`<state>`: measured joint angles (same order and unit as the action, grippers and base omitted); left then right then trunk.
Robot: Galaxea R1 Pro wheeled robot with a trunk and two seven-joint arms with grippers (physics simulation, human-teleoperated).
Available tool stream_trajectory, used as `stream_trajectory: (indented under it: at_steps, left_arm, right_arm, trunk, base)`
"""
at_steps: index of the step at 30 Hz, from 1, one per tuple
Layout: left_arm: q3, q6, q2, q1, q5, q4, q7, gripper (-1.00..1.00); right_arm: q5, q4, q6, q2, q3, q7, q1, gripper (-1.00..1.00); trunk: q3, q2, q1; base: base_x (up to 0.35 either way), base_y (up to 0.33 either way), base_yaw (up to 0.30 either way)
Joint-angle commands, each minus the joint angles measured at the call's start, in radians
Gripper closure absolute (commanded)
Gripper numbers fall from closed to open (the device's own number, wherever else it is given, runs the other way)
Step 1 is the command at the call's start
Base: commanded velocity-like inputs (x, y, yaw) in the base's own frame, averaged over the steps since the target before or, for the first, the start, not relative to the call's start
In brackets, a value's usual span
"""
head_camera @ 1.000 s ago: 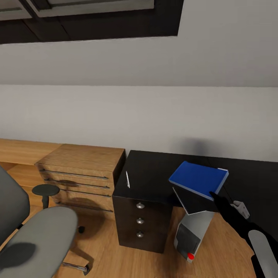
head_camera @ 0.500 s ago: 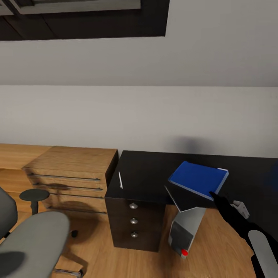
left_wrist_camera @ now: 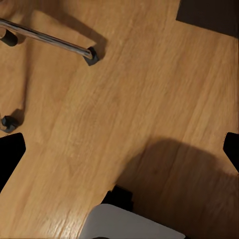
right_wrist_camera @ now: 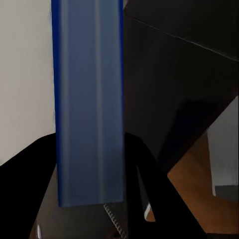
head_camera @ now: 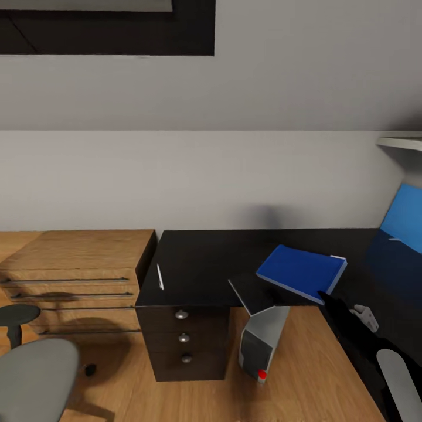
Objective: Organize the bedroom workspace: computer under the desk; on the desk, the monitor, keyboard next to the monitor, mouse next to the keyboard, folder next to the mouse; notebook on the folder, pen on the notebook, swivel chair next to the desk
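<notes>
Black-topped L-shaped desk (head_camera: pixel 223 258) stands against a pale grey wall, a light wooden drawer chest (head_camera: pixel 76 264) beside it on plank flooring. Right gripper (head_camera: pixel 325 296) pinches the bright blue folder (head_camera: pixel 302 271) by one edge, above the desk. Risk: the edge-held folder could slip or knock the overhanging dark grey notebook (head_camera: pixel 258 293) onto the silver-grey tower computer (head_camera: pixel 261 343). White pen (head_camera: pixel 159 276) lies well apart. Left gripper's state: open and empty.

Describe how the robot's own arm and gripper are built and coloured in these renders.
In the head view the right arm is matte black with a light grey panel on its forearm and a small pale grey bracket beside the wrist. The right gripper tapers to slim black fingers. The right wrist view shows the notebook's spiral binding beyond them.
</notes>
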<state>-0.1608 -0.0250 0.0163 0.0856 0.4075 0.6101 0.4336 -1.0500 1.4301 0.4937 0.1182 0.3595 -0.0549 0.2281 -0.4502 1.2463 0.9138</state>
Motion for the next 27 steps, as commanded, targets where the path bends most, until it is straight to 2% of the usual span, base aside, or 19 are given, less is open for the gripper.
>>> stream_trajectory:
  at_steps: [1,27]
  left_arm:
    - [-0.006,-0.003,-0.001,0.0,0.007,0.002,0.008,-1.0]
    - [-0.005,-0.003,0.004,0.0,0.007,0.002,0.008,-1.0]
  right_arm:
    - [-0.01,0.001,0.005,0.0,0.001,-0.006,0.001,1.0]
    - [-0.008,-0.001,0.003,0.0,0.0,-0.006,0.001,1.0]
  trunk:
    - [-0.001,0.001,0.0]
    - [-0.001,0.001,0.0]
  base:
    - [0.0,0.0,-0.264]
    - [0.0,0.0,-0.264]
